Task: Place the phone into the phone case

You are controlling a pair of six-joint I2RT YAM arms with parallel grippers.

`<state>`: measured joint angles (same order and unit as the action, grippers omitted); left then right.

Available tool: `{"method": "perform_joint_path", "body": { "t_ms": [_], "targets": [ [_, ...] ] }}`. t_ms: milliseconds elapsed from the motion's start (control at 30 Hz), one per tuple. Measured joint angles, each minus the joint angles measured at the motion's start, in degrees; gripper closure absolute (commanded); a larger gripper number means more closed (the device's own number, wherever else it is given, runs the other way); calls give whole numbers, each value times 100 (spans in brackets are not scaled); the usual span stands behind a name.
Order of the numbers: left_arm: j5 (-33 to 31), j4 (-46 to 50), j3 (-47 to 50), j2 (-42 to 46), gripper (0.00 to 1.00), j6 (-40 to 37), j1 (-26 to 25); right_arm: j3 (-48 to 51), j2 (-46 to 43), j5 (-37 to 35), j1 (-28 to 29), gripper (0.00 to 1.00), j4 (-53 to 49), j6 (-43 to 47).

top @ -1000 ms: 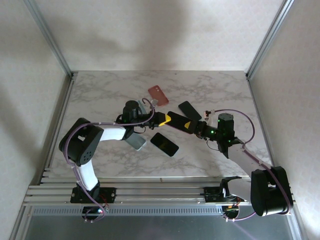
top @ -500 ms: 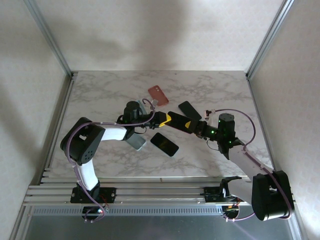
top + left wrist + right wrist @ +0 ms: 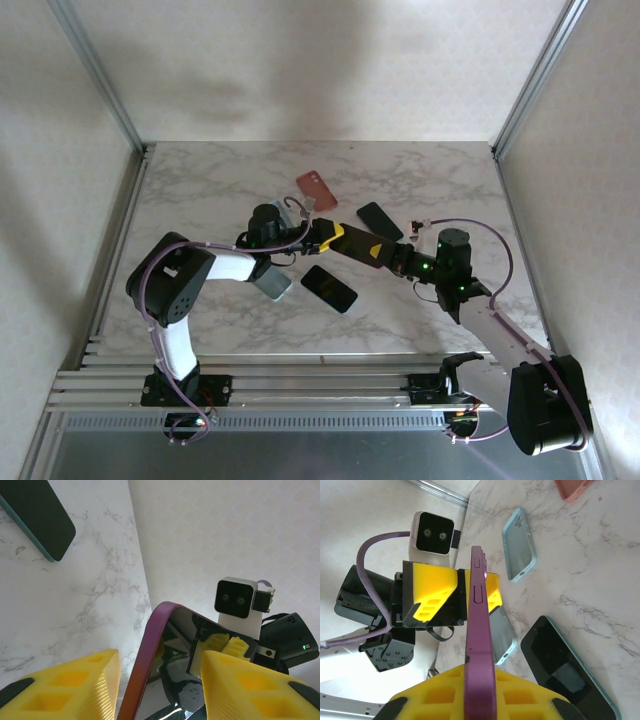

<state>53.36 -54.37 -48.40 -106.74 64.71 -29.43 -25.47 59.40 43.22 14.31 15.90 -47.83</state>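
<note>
Purple-edged dark slab phone hangs aloft, robot-side of pink silicone case. Long axis spans both grippers: right gripper clamped on one end, left gripper straddling the other, fingers apart.

Purple phone running off bottom edge in left wrist view. Teal-rimmed phone getting cropped at top-left corner. Pink case getting clipped by top edge, right wrist view.
</note>
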Motion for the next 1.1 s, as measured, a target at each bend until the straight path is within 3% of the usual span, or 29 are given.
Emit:
{"method": "perform_joint_path", "body": {
  "t_ms": [300, 500, 700, 867, 1100],
  "targets": [
    [-116, -72, 103, 15, 53, -13, 94, 140, -160, -28, 22, 100, -260, -20],
    [-216, 201, 299, 334, 54, -299, 544, 140, -317, -162, 22, 100, -560, -17],
    [-876, 1956, 48, 918, 59, -1604, 1158, 90, -332, -166, 22, 100, -769, 13],
    [-1731, 3641, -782, 850, 64, -2879, 1187, -166, -225, -190, 22, 100, -914, 76],
    [-2389, 4638, -1108, 315, 72, -3740, 1182, -463, 83, -212, 22, 100, -933, 166]
  ]
}}
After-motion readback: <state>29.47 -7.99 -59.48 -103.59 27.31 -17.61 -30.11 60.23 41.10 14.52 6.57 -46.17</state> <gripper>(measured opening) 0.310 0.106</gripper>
